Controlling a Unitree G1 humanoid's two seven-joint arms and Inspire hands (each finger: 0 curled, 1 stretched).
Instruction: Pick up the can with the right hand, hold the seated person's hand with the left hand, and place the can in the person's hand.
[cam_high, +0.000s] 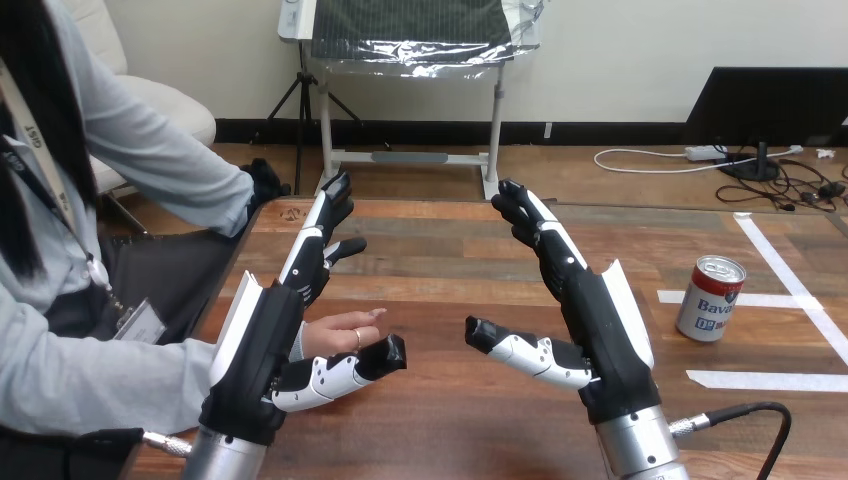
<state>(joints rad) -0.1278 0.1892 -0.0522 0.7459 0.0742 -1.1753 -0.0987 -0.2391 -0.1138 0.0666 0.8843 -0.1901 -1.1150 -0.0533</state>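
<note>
The can (710, 298) stands upright on the desk (450, 250) at the right of the frame, well apart from our right hand (600, 320), which is spread open and empty mid-frame. Our left hand (270, 340) is open too, just beside the person's hand (345, 333) at lower left, not closed round it. We judge the can rigid, smooth and rather slippery, best wrapped around its sidewall at mid-height.

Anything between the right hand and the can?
Head view: only bare table and the end of a white tape strip between the right hand and the can.
</note>
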